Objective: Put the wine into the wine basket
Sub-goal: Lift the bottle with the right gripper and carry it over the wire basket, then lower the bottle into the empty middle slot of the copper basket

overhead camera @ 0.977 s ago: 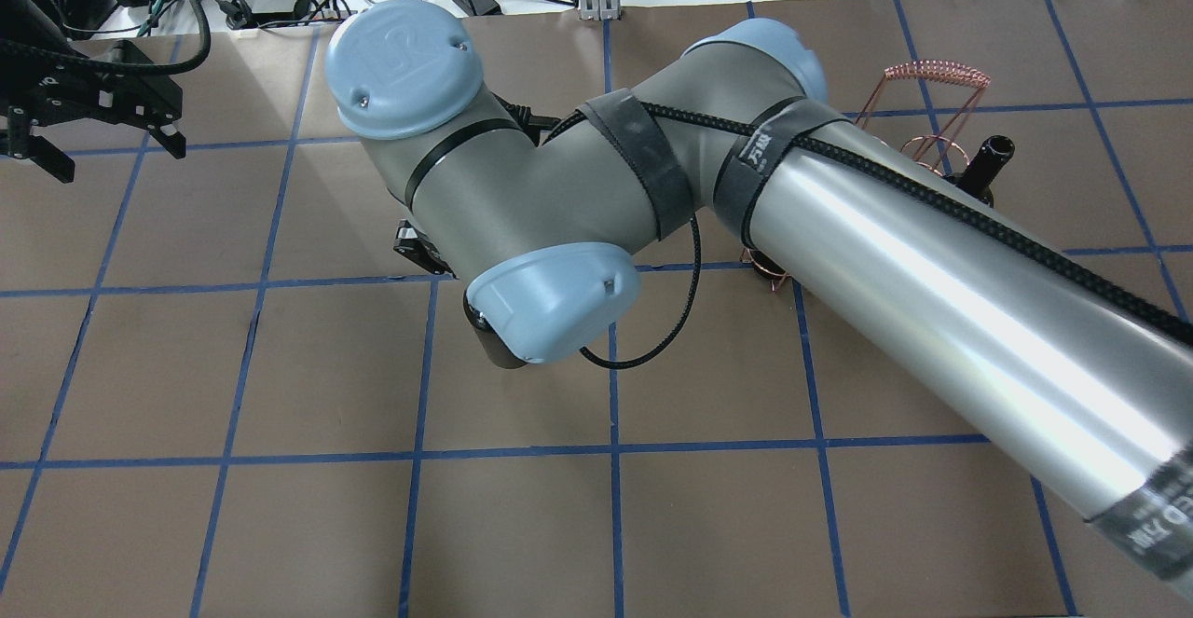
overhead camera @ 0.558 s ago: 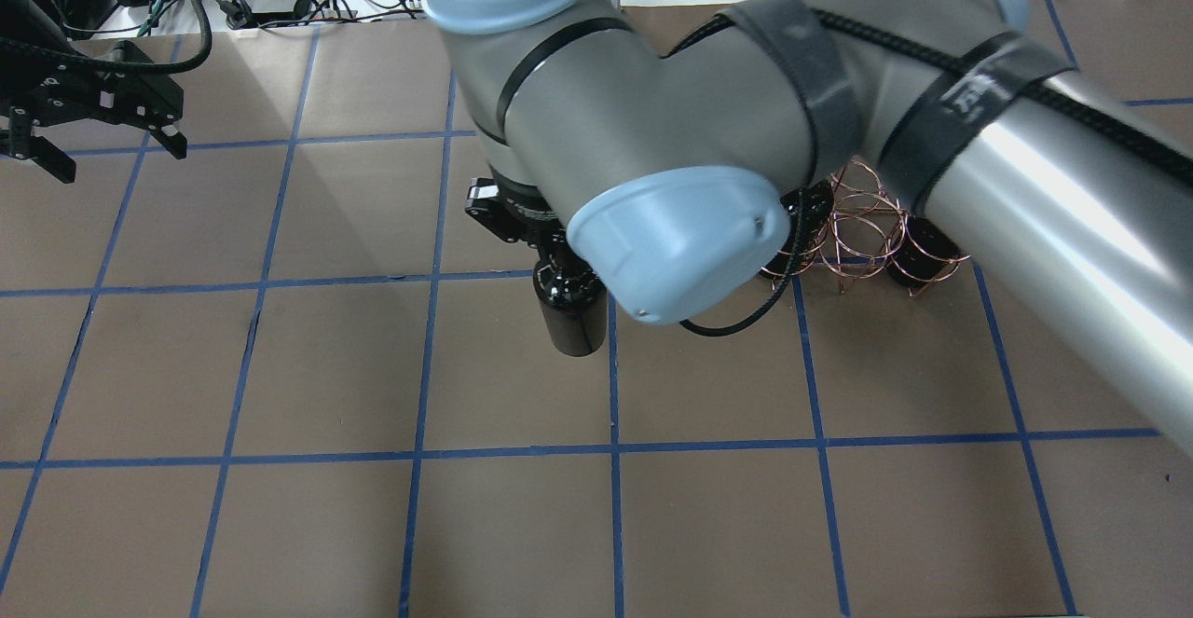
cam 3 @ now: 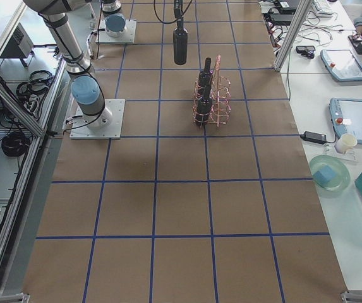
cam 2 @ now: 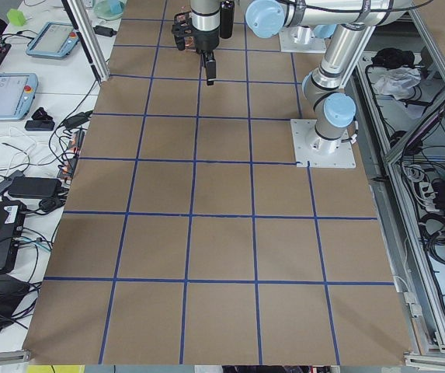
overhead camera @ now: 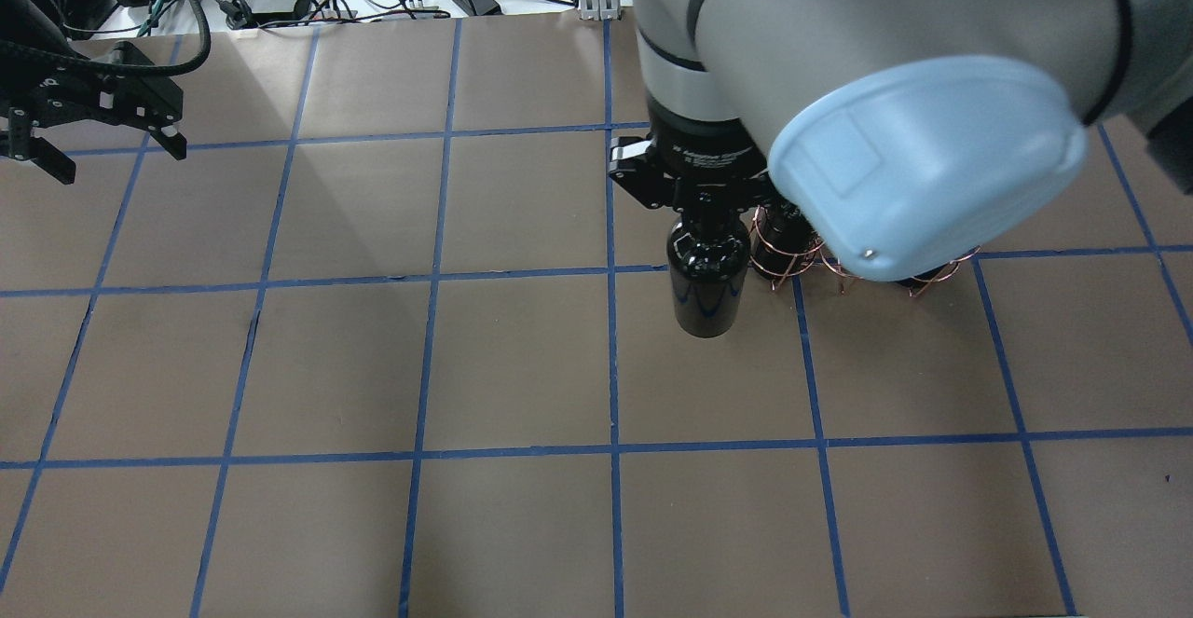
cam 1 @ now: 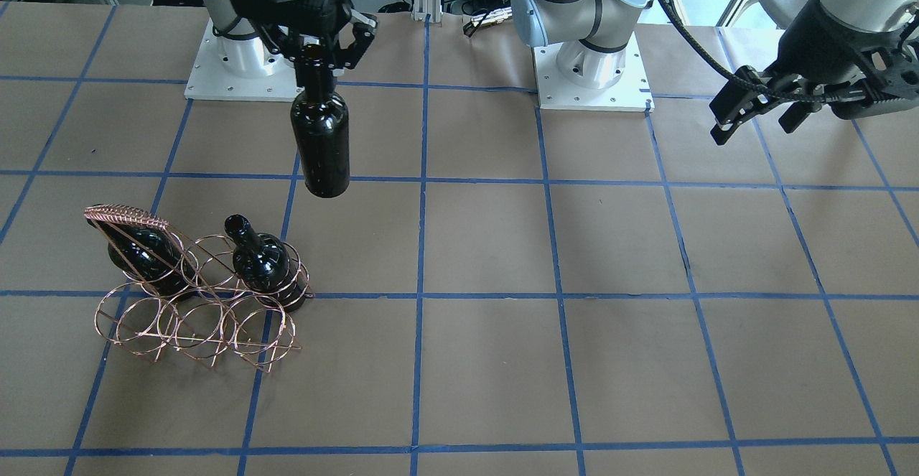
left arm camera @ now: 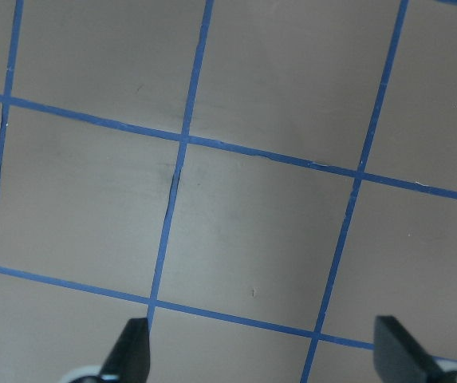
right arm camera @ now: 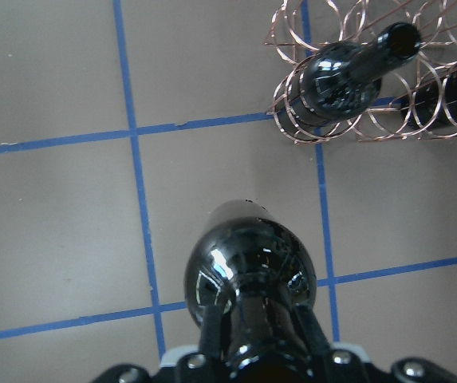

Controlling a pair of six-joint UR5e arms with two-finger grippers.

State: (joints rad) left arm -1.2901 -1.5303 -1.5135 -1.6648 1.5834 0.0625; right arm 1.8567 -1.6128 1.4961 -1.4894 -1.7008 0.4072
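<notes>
Exterior front-facing view. The surface [cam 1: 646,361] offers broad open room at centre. The wine basket [cam 1: 188,316] stands in the robot's right half, two bottles [cam 1: 262,260] in its robot-side row. The wine [cam 1: 321,138] hangs upright above the surface near the basket, neck gripped by the right jaws. The left jaws, well apart, spread wide, holding nothing.

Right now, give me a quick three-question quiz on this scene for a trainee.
1. True or false: the right gripper holds the wine by its neck, clear of the table.
2. How many bottles already stand in the basket?
3. The left gripper is: A) open and empty, B) shut on a bottle, C) down inside a ring.

Key: 1 true; 2 two; 3 A.
</notes>
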